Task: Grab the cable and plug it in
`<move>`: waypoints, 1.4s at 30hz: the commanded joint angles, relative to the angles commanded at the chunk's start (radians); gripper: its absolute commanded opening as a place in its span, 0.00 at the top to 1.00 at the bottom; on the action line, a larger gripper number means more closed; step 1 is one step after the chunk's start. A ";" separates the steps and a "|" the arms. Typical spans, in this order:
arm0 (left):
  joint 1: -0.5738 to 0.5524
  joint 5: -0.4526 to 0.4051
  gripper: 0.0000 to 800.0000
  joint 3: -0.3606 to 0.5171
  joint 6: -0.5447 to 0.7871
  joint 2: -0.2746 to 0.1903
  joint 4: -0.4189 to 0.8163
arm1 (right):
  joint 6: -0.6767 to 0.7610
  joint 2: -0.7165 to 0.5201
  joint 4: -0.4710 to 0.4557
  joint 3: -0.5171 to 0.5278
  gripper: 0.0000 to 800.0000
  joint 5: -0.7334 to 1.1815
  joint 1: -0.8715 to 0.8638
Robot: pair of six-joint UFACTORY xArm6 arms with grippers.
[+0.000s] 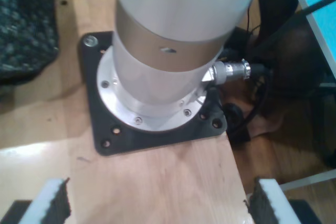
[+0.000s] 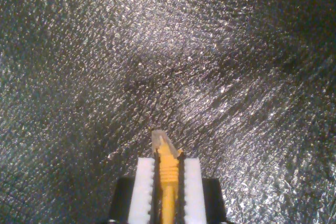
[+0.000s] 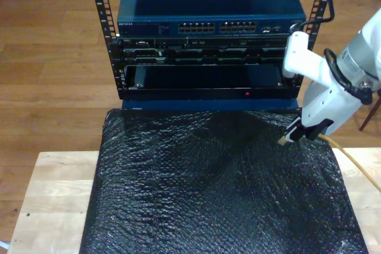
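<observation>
At about three o'clock in the exterior view, my second claw (image 3: pixel 290 135) is clamped on the cable (image 3: pixel 352 157), just above the black bubble-wrap mat (image 3: pixel 208 194) covering the wooden surface (image 3: pixel 53 188). Its white pads (image 2: pixel 144 192) pinch the yellow-orange cable (image 2: pixel 168 182), whose clear plug (image 2: pixel 160 140) pokes beyond them. Toward twelve o'clock stands a rack (image 3: pixel 208 57) holding a blue network switch (image 3: pixel 208 4). My first claw (image 1: pixel 157 203) hangs wide open over bare wood, facing an arm's base (image 1: pixel 157 77).

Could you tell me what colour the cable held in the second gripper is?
Yellow-orange, ending in a small clear plastic plug; the thin network cable shows best in the second wrist view.
</observation>
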 joint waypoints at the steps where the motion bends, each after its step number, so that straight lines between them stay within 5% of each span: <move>1: 0.005 -0.011 0.00 0.017 0.002 -0.003 0.000 | 0.000 0.000 0.000 0.000 1.00 0.000 0.000; 20: 0.140 -0.293 0.00 0.262 0.095 -0.100 0.063 | -0.002 -0.009 -0.002 0.011 1.00 0.006 0.000; 28: 0.195 -0.542 0.00 0.396 0.124 -0.106 0.057 | -0.002 0.002 0.000 0.015 1.00 -0.003 0.006; 42: 0.210 -0.603 0.00 0.425 0.149 -0.058 0.058 | -0.008 -0.006 -0.049 0.133 1.00 -0.249 0.051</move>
